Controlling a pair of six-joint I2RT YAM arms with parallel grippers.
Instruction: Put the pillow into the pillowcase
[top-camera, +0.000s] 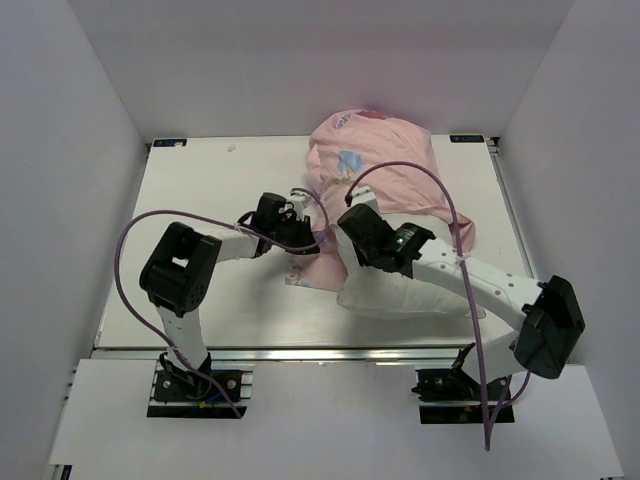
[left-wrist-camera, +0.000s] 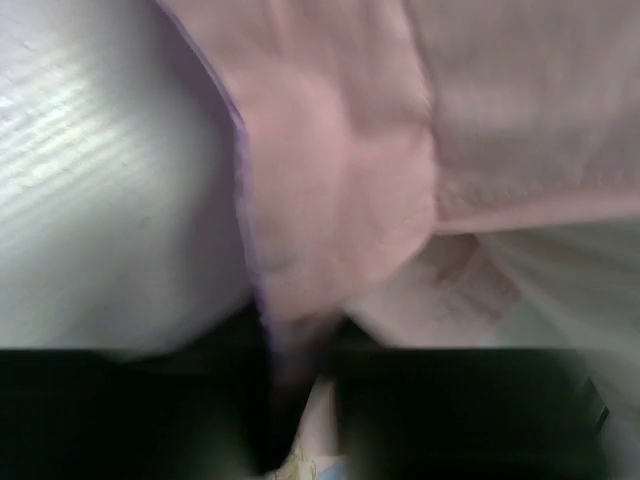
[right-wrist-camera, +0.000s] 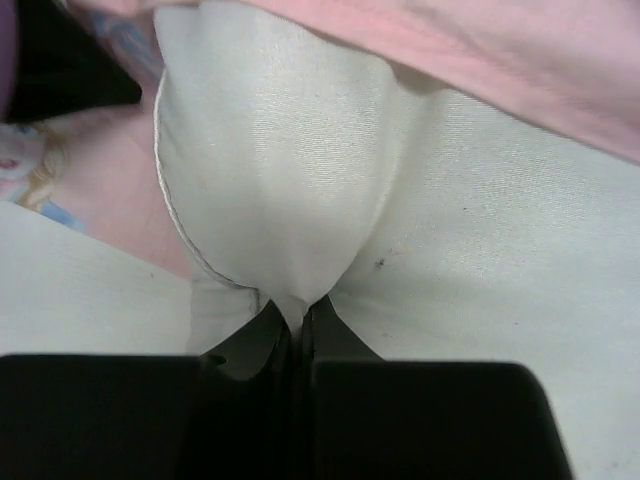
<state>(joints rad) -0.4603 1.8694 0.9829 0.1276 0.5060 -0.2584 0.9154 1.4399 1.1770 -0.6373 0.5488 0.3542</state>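
The white pillow (top-camera: 400, 290) lies right of centre, its far part inside the pink pillowcase (top-camera: 375, 165) at the back. My right gripper (top-camera: 352, 222) is shut on a pinch of the pillow's white fabric (right-wrist-camera: 290, 200) near its left corner; the jaws meet on the fold at my gripper (right-wrist-camera: 298, 318). My left gripper (top-camera: 305, 205) is shut on the pillowcase's pink edge (left-wrist-camera: 330, 200), with fabric drawn down between the dark fingers at my gripper (left-wrist-camera: 300, 370). The left wrist view is blurred.
The white table (top-camera: 200, 200) stretches to the left of the pillow. A printed flap of the pillowcase (top-camera: 305, 268) lies flat by the pillow's near left corner. White walls enclose the table's back and sides.
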